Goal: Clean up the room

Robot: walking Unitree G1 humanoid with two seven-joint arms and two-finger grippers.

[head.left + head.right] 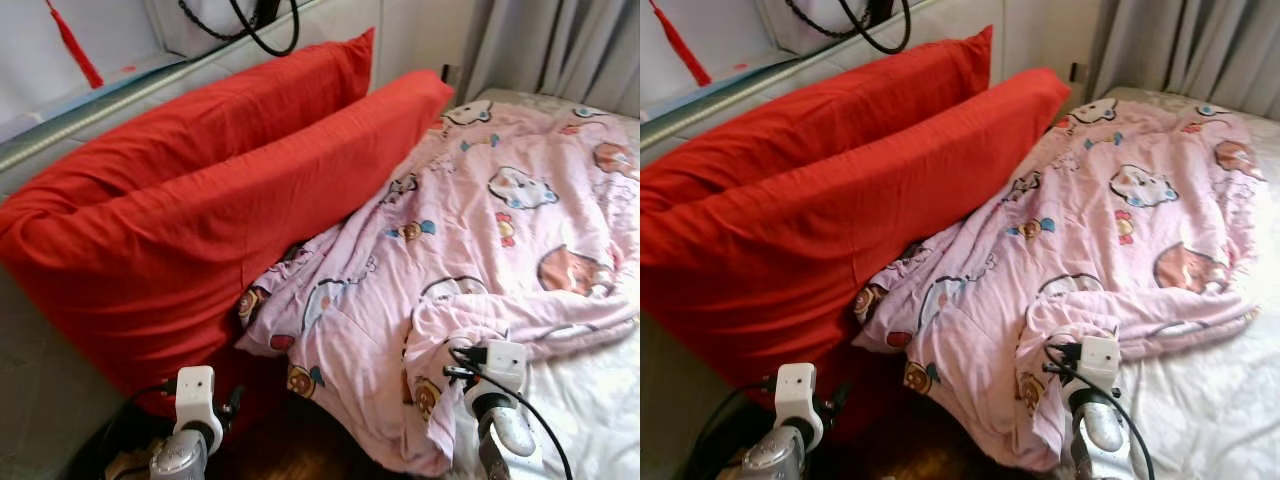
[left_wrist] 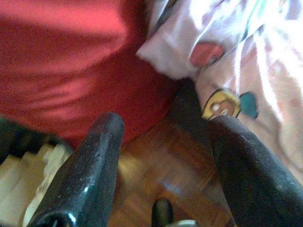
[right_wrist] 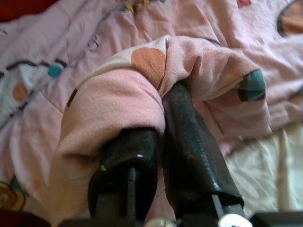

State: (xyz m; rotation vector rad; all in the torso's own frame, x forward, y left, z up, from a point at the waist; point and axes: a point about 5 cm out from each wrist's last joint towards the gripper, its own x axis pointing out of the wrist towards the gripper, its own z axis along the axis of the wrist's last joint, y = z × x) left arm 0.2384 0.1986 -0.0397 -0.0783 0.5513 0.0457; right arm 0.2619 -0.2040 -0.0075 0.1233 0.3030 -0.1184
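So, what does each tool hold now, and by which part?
The right tool is shut on a bunched fold of the pink blanket, near its lower edge. The left tool is open and holds nothing.

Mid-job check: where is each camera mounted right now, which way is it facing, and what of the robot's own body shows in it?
Left eye, head: looks down at the pink blanket and red pillows; both wrists show.
Right eye, head: same scene, shifted sideways.
Left wrist: looks along the open left end effector at the wooden floor, pillow and blanket edge.
Right wrist: looks along the right end effector, shut on a blanket fold.
All views share the blanket.
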